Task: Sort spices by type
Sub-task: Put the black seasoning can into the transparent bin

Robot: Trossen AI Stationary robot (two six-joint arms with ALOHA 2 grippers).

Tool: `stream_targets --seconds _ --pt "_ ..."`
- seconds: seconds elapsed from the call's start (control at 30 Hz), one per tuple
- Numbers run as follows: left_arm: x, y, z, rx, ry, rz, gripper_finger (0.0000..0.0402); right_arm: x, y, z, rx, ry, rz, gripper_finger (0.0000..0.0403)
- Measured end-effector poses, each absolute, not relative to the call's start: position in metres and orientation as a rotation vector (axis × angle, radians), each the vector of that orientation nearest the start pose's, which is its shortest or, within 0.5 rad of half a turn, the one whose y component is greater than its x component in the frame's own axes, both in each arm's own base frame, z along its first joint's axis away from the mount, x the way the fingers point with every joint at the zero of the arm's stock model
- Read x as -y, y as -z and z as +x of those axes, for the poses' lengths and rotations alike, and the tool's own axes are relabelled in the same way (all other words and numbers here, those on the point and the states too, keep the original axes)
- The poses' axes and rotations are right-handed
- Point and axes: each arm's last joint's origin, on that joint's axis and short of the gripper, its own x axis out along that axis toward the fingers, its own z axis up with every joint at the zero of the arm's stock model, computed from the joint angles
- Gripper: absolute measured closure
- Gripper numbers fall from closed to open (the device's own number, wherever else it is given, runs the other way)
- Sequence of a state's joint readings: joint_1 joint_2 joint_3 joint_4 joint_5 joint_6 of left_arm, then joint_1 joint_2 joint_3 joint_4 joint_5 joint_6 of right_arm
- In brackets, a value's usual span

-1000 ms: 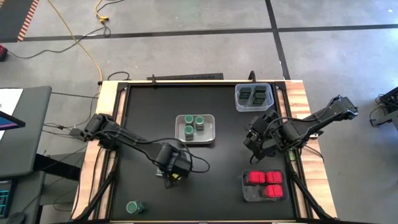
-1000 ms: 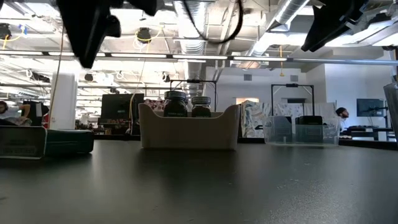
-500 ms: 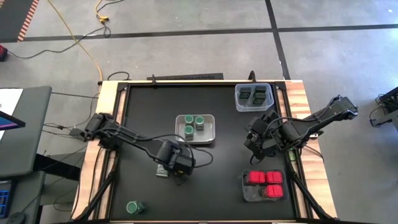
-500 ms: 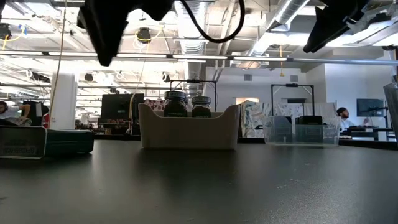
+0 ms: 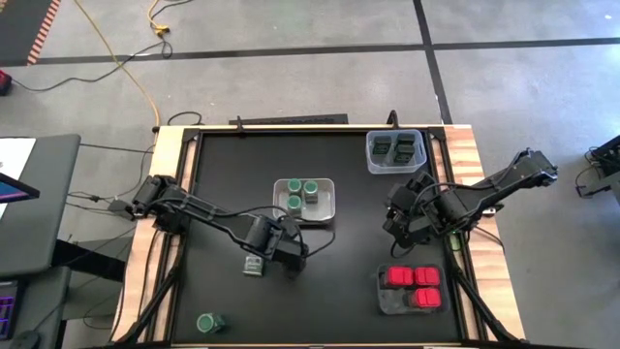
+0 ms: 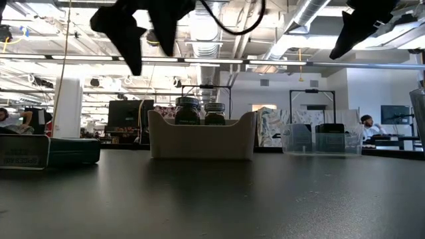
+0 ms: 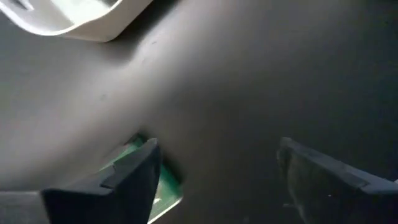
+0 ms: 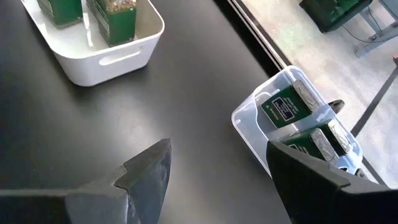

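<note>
Left claw (image 5: 291, 260) now spread and lifted, tin (image 5: 254, 266) dropped on table (image 5: 339, 291) short of clear tray (image 5: 395, 150); right claw (image 5: 399, 225) hovering open.

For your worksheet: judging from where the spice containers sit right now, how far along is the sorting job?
Done: three jars sit in the white tray, tins in the clear bin, red boxes in the dark tray.
In hand: nothing. The left gripper is open above the table, beside a loose tin; the right gripper waits open.
Left: that tin, plus a lone jar at the near left corner.
</note>
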State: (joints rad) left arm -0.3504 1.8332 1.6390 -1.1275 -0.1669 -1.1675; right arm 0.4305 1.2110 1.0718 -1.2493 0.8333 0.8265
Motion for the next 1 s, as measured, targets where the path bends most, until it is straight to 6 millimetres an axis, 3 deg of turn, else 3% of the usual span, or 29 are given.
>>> stream_targets --seconds 0.23,0.47,0.7,1.0 --pt "0.124 -0.278 0.346 -1.117 -0.651 -0.810 0.0082 -0.060 -0.290 0.183 -0.890 0.741 -0.110 0.0108" --pt "0.140 -0.271 0.312 -1.186 -1.007 -0.898 0.0084 -0.060 -0.290 0.183 -0.892 0.741 -0.112 0.0108" --pt "0.157 -0.237 0.300 -1.197 -1.078 -0.993 0.0084 -0.060 -0.290 0.183 -0.892 0.741 -0.111 0.0108" --pt "0.150 -0.209 0.294 -1.234 -1.141 -0.999 0.0084 -0.061 -0.290 0.183 -0.895 0.737 -0.104 0.0108"
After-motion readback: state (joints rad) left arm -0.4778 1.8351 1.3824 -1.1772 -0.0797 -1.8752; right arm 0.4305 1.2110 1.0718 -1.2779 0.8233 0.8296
